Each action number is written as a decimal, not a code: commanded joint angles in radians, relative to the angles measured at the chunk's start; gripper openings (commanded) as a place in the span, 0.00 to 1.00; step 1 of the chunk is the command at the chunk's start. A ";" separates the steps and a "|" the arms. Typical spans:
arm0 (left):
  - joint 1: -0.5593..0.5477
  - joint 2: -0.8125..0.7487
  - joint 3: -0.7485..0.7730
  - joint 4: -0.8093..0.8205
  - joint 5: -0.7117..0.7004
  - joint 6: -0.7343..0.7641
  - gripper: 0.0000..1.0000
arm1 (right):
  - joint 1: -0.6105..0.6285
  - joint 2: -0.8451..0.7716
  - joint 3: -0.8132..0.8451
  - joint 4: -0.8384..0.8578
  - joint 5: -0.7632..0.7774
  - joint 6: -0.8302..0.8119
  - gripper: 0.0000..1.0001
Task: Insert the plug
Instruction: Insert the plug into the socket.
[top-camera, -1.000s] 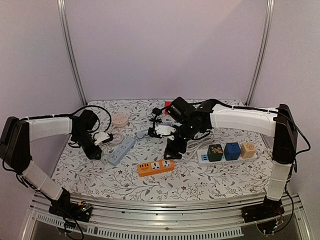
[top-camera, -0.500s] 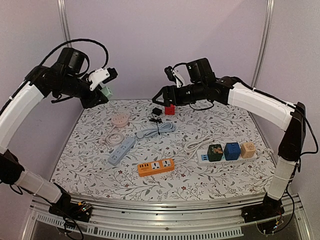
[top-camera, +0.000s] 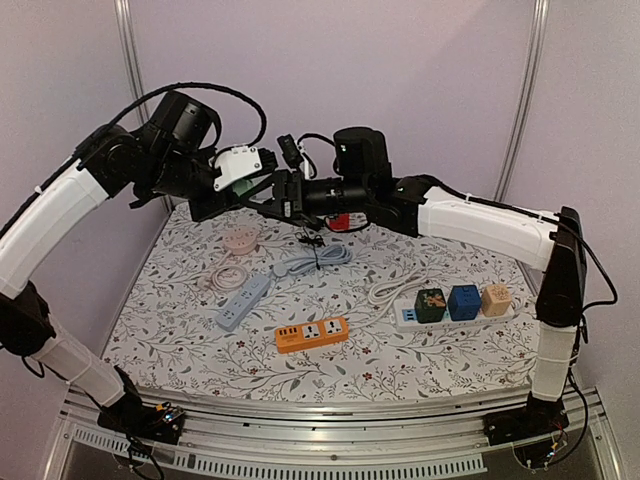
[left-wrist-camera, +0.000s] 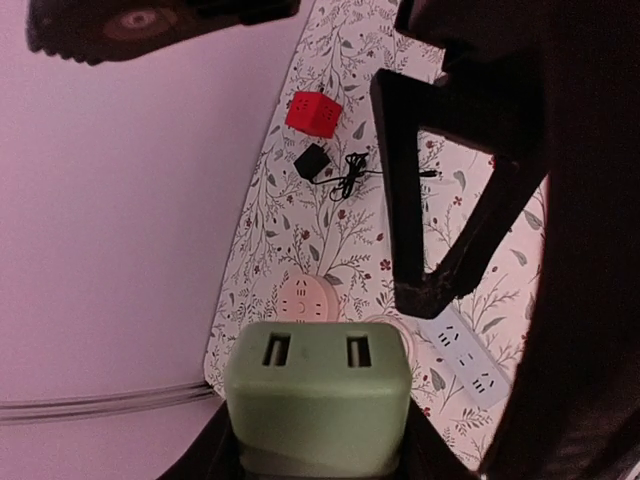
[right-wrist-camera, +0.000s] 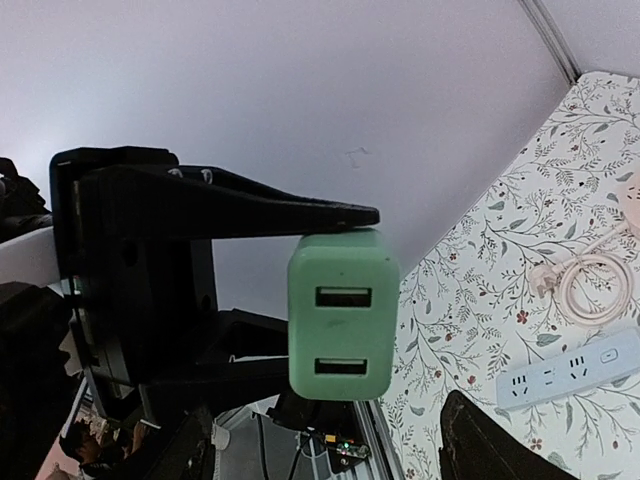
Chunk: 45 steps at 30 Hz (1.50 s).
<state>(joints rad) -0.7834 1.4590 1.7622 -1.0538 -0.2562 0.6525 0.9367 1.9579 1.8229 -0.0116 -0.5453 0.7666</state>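
Plug: the pale green rectangular plastic charger block with two slots (right-wrist-camera: 343, 315) hung in the air, well above the floral-patterned desk (top-camera: 450, 350).
Left hand (top-camera: 238, 186): we saw it clamped on the block's two short ends, which left the long sides free.
Right hand (top-camera: 268, 195): its fingers stood apart, near the block, and held nothing.
Why aloft: we judged this a mid-air handover, to give the right hand a better hold for insertion.
Facing: the slotted face pointed at the right hand; the prongs were hidden from us.
Long axis: it ran from one left finger to the other, with the slots in line along it.
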 joint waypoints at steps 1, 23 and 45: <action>-0.053 0.023 0.020 -0.045 0.036 0.030 0.00 | -0.019 0.040 0.016 0.091 0.012 0.087 0.76; -0.057 0.048 0.034 0.014 -0.009 -0.030 0.00 | -0.046 0.030 -0.124 0.326 -0.036 0.276 0.52; 0.004 -0.004 0.023 -0.077 0.084 -0.034 0.99 | -0.079 -0.059 -0.040 -0.299 -0.056 -0.267 0.00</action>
<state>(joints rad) -0.8253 1.5036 1.7874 -1.0798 -0.2546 0.6250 0.8818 1.9869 1.7462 0.1024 -0.6483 0.8425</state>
